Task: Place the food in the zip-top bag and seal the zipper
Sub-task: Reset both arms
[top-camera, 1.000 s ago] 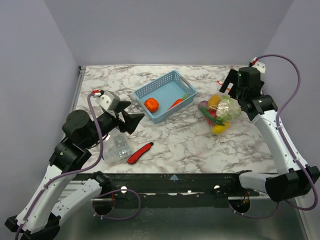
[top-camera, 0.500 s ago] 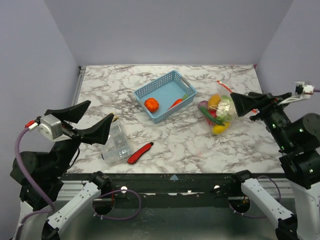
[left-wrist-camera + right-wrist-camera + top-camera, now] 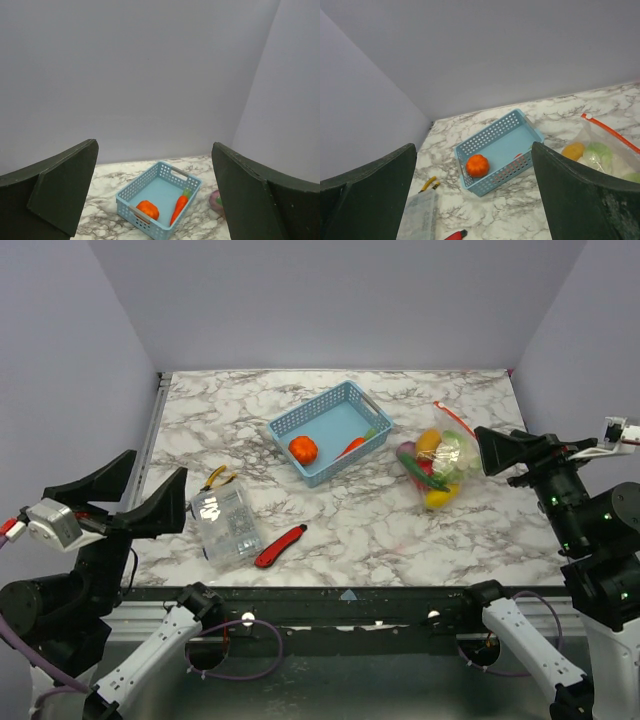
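A basket [image 3: 335, 425] holding two food pieces [image 3: 303, 449] is set mid-way on the tabletop [image 3: 400, 530]; the filled zip-top bag [image 3: 452, 453] is laid right of it; front-left, a box [image 3: 225, 525], pliers [image 3: 217, 478] behind it, a knife [image 3: 280, 545] alongside.

right wrist: bag [image 3: 600, 150] cut by right edge; knife [image 3: 456, 234], box [image 3: 420, 217] cut by near edge | left wrist: food [image 3: 217, 201] a sliver behind a finger [image 3: 260, 200] | top: pliers [image 3: 217, 478] partly behind box; zipper [image 3: 455, 420] too small to tell whether sealed
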Motion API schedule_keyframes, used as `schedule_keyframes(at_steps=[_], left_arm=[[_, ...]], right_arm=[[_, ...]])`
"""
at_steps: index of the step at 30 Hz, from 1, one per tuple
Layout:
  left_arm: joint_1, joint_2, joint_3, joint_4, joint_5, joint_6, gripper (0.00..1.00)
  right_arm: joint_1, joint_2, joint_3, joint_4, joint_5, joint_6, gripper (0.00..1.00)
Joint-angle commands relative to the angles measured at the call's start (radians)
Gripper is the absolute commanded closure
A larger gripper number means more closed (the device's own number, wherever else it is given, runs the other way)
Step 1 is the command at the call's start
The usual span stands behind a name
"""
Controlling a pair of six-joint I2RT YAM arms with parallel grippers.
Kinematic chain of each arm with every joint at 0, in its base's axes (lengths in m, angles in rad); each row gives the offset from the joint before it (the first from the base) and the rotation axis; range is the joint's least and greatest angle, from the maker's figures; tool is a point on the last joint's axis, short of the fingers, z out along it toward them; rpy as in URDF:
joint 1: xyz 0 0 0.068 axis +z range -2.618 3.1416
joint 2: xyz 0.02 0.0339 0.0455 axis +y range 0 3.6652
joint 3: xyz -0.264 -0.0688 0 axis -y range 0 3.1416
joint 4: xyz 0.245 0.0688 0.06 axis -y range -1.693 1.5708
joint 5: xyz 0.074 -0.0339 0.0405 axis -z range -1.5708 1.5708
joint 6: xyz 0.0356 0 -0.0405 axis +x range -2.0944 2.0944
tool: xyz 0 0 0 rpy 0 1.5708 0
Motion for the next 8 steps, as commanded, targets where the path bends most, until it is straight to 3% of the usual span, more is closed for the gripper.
schedule_keyframes(at_steps=[1, 8], left_arm=[[0.004, -0.021, -0.024, 0.011, -0.063, 0.023, 0.01], [0.005, -0.020, -0.034, 0.016, -0.069, 0.030, 0.01]], right_arm=[[0.002, 0.005, -0.007, -0.002, 0.034, -0.003, 0.00], [0.001, 0.011, -0.009, -0.037, 0.108, -0.007, 0.00]])
